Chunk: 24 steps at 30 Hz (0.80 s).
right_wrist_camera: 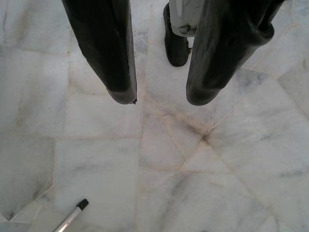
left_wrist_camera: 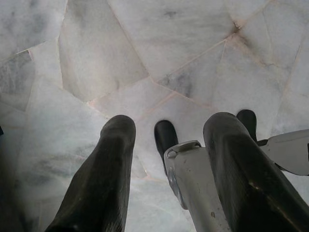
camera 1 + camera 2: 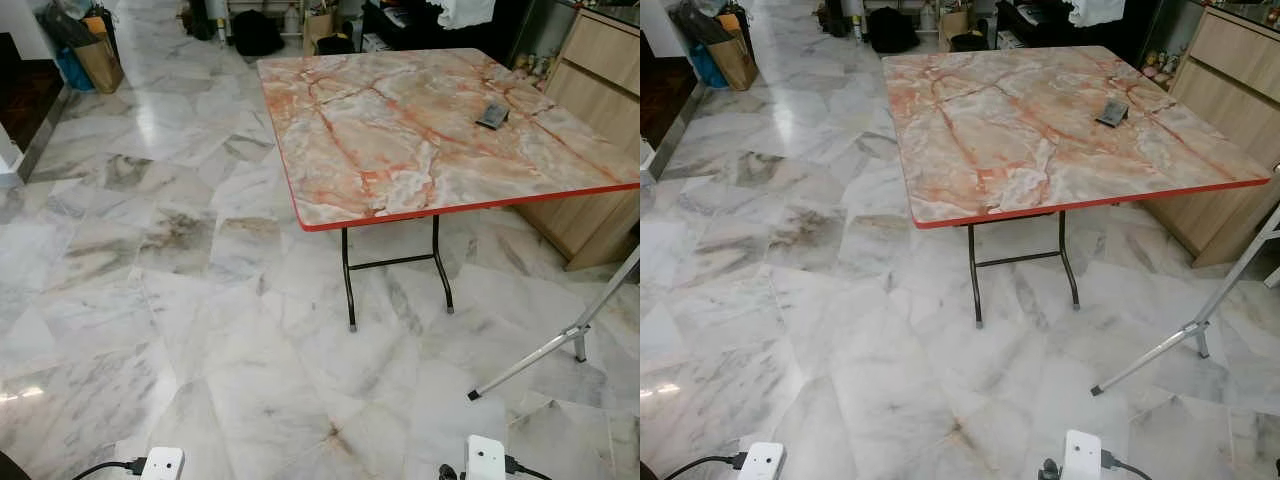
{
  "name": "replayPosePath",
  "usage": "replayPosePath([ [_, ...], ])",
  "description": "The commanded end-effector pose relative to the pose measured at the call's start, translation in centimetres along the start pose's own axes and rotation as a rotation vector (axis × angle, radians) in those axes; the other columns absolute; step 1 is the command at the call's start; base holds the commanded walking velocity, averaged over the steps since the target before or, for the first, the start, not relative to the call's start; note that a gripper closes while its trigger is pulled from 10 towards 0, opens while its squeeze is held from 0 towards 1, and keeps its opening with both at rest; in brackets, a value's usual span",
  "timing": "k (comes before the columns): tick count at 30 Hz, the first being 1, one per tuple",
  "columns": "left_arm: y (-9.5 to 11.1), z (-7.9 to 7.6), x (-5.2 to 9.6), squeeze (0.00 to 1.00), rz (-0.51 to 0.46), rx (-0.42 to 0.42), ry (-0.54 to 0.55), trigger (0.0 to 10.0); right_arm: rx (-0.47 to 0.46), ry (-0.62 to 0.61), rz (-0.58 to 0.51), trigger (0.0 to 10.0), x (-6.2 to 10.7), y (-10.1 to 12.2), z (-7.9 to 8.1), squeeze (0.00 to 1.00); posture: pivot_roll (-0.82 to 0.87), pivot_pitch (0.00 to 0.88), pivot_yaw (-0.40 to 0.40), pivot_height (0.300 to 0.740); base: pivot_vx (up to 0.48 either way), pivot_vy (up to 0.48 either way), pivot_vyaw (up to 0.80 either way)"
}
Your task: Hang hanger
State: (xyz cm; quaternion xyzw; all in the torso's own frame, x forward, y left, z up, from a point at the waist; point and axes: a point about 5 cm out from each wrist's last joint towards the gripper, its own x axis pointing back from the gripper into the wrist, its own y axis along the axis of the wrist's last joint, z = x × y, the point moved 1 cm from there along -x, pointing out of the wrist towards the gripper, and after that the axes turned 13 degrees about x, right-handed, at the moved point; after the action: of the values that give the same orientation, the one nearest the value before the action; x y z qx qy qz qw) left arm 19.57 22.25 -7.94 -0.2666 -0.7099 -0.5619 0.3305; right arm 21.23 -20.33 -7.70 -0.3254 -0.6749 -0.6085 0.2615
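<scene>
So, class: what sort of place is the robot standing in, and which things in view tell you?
Probably a home's living or dining area: marble floor, folding table with marble-pattern top, wooden cabinet beside it.

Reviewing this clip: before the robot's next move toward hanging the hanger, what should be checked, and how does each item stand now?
1. Hanger located: not ok, none visible.
2. Left gripper free: ok, black fingers apart over the white marble floor.
3. Right gripper free: ok, open, holding nothing.
4. Silver metal stand leg near the right side: cannot tell whether it belongs to a rack.
5. Orange-veined marble-top folding table ahead: ok, apart from both arms; it bears a small dark object.
</scene>
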Motion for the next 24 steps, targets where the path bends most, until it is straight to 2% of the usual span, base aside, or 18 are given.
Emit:
replayPosePath([
  [1, 1.0, -0.7, -0.4, 0.00, -0.044, 0.048, 0.034, 10.0, -0.029, 0.139, -0.065, 10.0, -0.5, 3.2, 1.8, 0.00, -0.04, 0.000, -0.059, 0.740, 0.000, 0.000, 0.00],
  [3, 0.2, -0.5, -0.3, 0.00, -0.021, 0.044, 0.049, 10.0, -0.070, 0.116, -0.012, 10.0, -0.3, 1.2, 1.8, 0.00, -0.03, 0.000, -0.057, 0.740, 0.000, 0.000, -0.27],
  [5, -0.3, -0.6, -0.2, 0.00, -0.016, 0.045, 0.049, 10.0, -0.132, 0.103, 0.008, 10.0, -0.1, 0.1, 1.8, 0.00, -0.02, 0.000, -0.056, 0.740, 0.000, 0.000, -0.68],
  [9, -0.8, -0.9, -0.1, 0.00, -0.015, 0.061, 0.036, 10.0, -0.134, 0.072, 0.049, 10.0, 0.2, -1.1, 1.2, 0.00, 0.01, 0.000, -0.051, 0.740, 0.000, 0.000, -0.80],
  [14, -1.3, -0.5, 0.0, 0.00, -0.002, 0.056, 0.059, 10.0, -0.124, 0.068, 0.055, 10.0, 0.1, -1.0, 1.2, 0.00, 0.00, 0.000, -0.055, 0.740, 0.000, 0.000, -0.80],
  [18, -1.5, -0.5, 0.1, 0.00, 0.007, 0.047, 0.057, 10.0, -0.092, 0.099, 0.033, 10.0, 0.0, -0.2, 1.9, 0.00, 0.00, 0.000, -0.054, 0.740, 0.000, 0.000, -0.79],
  [24, -0.8, -0.9, -0.2, 0.00, -0.012, 0.035, 0.038, 10.0, -0.069, 0.112, 0.028, 10.0, -0.1, 0.3, 2.6, 0.00, 0.03, 0.000, -0.050, 0.740, 0.000, 0.000, -0.79],
])
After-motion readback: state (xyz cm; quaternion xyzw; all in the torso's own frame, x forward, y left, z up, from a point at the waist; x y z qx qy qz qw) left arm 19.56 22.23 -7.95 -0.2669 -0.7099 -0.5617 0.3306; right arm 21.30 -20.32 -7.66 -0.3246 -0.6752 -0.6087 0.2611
